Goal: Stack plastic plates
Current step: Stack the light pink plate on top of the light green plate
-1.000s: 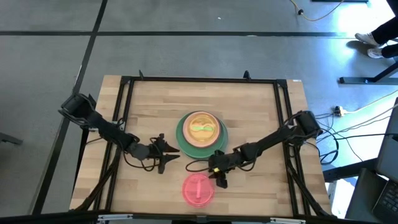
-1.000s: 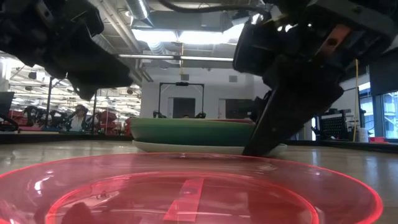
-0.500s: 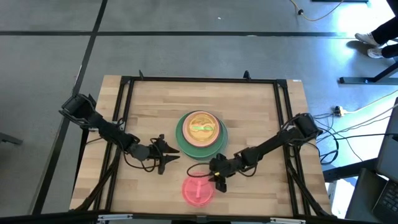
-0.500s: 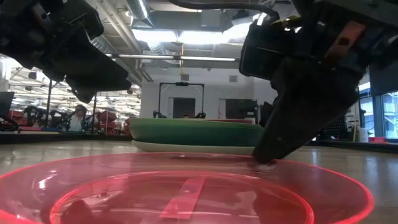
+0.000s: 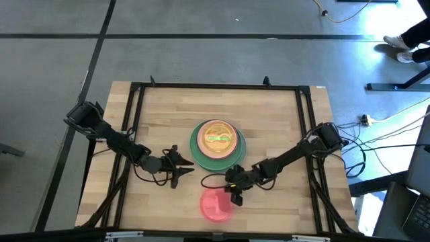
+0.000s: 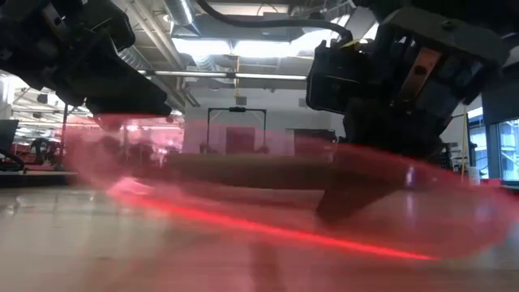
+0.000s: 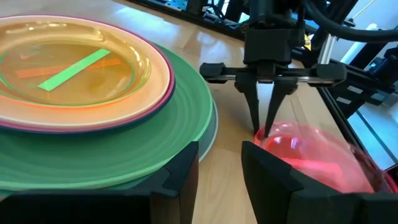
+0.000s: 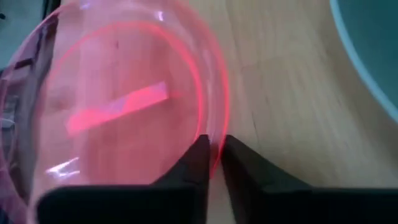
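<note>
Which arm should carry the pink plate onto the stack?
The right: its tool is already pinched on the pink plate's rim, lifting it. The left tool waits beside the stack.

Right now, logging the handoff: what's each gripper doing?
Left gripper: open, empty, beside the plate stack.
Right gripper: shut on the pink plate, pinching its rim.

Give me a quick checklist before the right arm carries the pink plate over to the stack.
1. Right claw pinches the pink plate by its rim: ok.
2. Pink plate off the table: ok, tilted up in the low view.
3. Grip firm enough for the carry: cannot tell.
4. Stack topped by the orange plate, nothing loose on it: ok.
5. Left claw beside the stack, possibly in the way: cannot tell.
</note>
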`<action>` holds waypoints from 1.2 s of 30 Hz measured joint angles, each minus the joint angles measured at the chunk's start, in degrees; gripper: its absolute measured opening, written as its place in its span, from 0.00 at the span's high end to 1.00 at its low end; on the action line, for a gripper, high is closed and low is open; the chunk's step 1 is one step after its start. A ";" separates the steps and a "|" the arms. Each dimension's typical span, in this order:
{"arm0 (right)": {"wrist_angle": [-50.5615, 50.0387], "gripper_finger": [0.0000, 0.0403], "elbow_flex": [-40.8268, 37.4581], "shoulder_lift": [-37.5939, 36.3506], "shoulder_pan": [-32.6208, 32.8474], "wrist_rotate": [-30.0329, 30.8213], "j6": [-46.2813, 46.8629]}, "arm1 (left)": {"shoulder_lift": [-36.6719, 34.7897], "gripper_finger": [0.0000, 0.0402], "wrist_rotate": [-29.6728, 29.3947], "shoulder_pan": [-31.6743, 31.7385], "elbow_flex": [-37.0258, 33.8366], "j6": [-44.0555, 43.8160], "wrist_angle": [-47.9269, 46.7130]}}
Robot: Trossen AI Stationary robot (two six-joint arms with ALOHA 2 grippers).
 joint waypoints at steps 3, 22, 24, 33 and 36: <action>0.02 0.97 0.00 0.01 0.00 1.05 -1.10 | 0.00 0.71 -0.01 0.00 0.00 0.00 -0.05; -10.15 1.00 0.35 -13.07 -1.06 9.85 -13.58 | 0.00 0.71 -0.05 -0.33 0.00 0.00 -0.18; -12.35 1.00 0.79 -15.23 -2.16 10.21 -15.16 | 0.00 0.71 -0.06 -0.33 0.00 -0.01 -0.17; -19.69 1.00 4.20 -23.58 -10.28 11.26 -24.08 | 0.00 0.71 0.01 -0.48 0.00 -0.02 -0.24; -20.78 1.00 4.84 -25.69 -13.90 11.28 -26.28 | 0.00 0.71 0.01 -0.50 0.00 -0.02 -0.23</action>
